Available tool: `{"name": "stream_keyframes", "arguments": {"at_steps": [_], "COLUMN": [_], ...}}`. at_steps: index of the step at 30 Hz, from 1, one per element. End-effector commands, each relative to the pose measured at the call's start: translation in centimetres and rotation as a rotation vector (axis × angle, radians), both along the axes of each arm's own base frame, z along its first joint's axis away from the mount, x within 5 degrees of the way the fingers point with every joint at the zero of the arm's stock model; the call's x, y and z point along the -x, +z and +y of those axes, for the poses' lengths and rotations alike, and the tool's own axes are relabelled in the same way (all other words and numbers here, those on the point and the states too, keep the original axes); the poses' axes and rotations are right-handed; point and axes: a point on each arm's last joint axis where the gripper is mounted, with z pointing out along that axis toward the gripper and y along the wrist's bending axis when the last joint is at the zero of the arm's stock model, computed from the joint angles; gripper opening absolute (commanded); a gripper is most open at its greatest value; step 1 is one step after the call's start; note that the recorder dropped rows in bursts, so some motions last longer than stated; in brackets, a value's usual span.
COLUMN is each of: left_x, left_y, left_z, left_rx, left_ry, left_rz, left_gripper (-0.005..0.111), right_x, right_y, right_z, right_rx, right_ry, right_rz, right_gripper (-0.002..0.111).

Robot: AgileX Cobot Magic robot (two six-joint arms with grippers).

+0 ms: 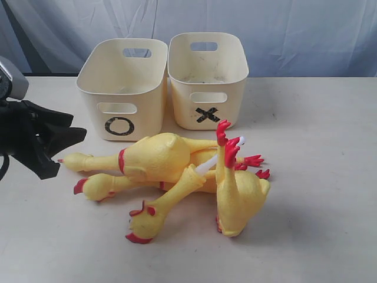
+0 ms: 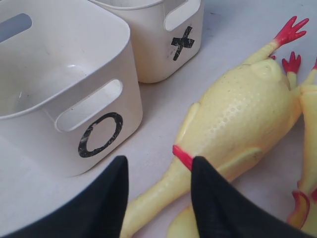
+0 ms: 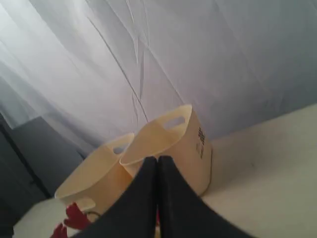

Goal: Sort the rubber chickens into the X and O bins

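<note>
Several yellow rubber chickens lie piled in front of the bins. The top one [image 1: 156, 156] points its head left, and a second [image 1: 97, 187] lies under it. A third [image 1: 154, 215] has its head toward the front, and a fourth [image 1: 238, 197] has its red feet up. The O bin [image 1: 147, 115] stands left of the X bin [image 1: 231, 103]; both look empty. My left gripper [image 1: 70, 147] is open, its fingers well above the table, up and left of the top chicken's head. My right gripper [image 3: 157, 159] is shut on nothing, off the table, out of the exterior view.
The bins stand side by side near the table's far edge, in front of a pale backdrop cloth [image 1: 283, 29]. In the right wrist view the X bin [image 3: 183, 144] and O bin [image 3: 94, 178] sit beyond the fingers, with red chicken parts [image 3: 74, 215] low beside them.
</note>
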Motion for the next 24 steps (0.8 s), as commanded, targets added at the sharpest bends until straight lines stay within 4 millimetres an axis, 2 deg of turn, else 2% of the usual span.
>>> {"name": "stream_keyframes", "arguments": {"at_steps": [1,6,9,13,18,24], "left_x": [-0.3,-0.3,-0.3,-0.3,-0.3,-0.3], "left_y": [0.2,0.2,0.2,0.2,0.2,0.2], "left_z": [-0.1,-0.1,-0.1,-0.1,-0.1,-0.1], "left_rx": [0.039,0.039,0.039,0.039,0.039,0.039], "left_ry": [0.024,0.024,0.024,0.024,0.024,0.024], "left_rz": [0.0,0.0,0.0,0.0,0.0,0.0], "left_gripper": [0.04,0.04,0.04,0.04,0.04,0.04], "right_x": [-0.4,-1.5,-2.4,-4.0,-5.4,-6.7], "right_y": [2.1,5.5,6.5,6.4,5.4,4.2], "right_z": [0.6,1.9,2.9,4.1,6.2,8.2], "right_rx": [0.18,0.417,0.575,0.691,0.803,0.786], "right_ry": [0.065,0.216,0.347,0.485,0.671,0.764], "right_rz": [0.137,0.166,0.195,0.245,0.218,0.255], "right_gripper": [-0.001,-0.001,-0.001,-0.001,-0.001,-0.001]}}
